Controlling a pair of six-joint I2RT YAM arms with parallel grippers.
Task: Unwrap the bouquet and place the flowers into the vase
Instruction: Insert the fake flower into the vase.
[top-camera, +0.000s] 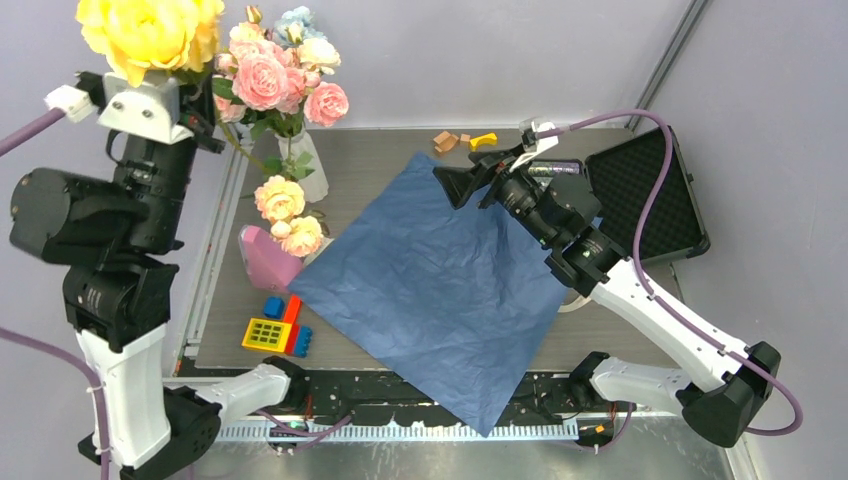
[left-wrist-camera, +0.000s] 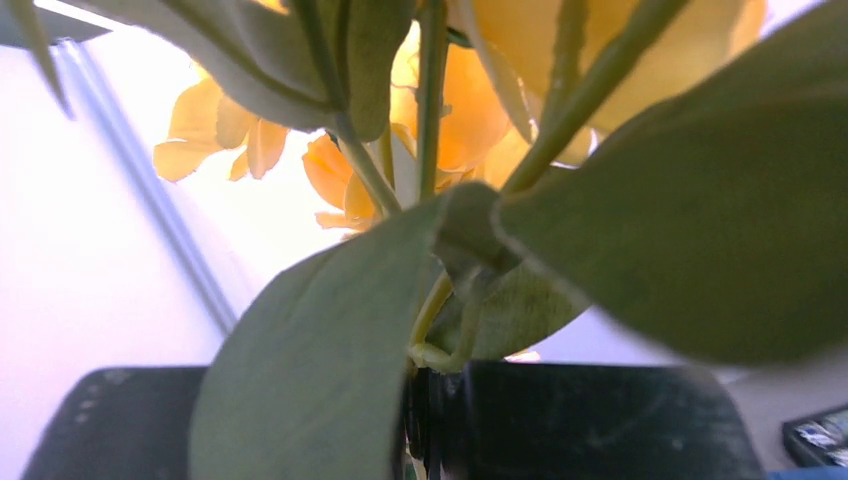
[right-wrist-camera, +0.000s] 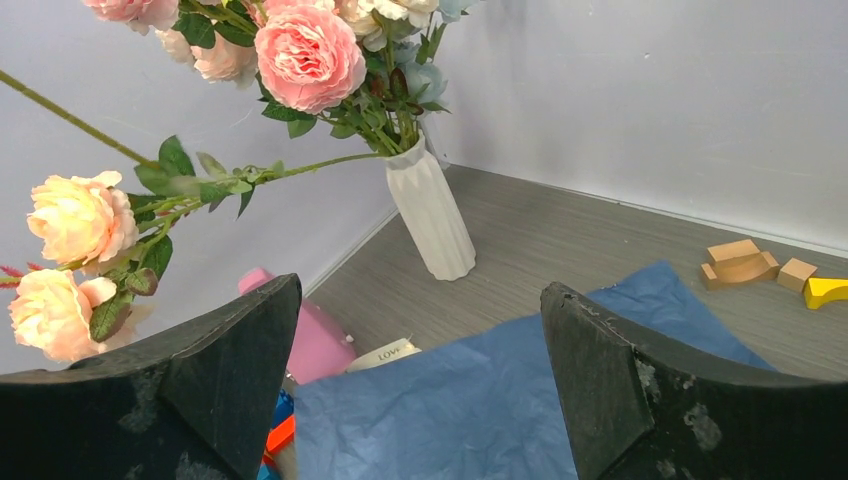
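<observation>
Rising from the left end effector (left-wrist-camera: 430, 430), the flowers (top-camera: 150, 35) point blooms upward.

white vase (top-camera: 308, 172): 1 | blue paper sheet (top-camera: 440, 290): 1 | yellow flower bunch (top-camera: 150, 35): 1 | pink cone block (top-camera: 265, 260): 1 | black case (top-camera: 645, 195): 1 | yellow toy block (top-camera: 483, 140): 1

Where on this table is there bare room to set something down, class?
Bare table lies behind the blue paper, between the white vase and the wooden blocks. The left edge is crowded: pink block, toy bricks, flowers hanging above.
</observation>
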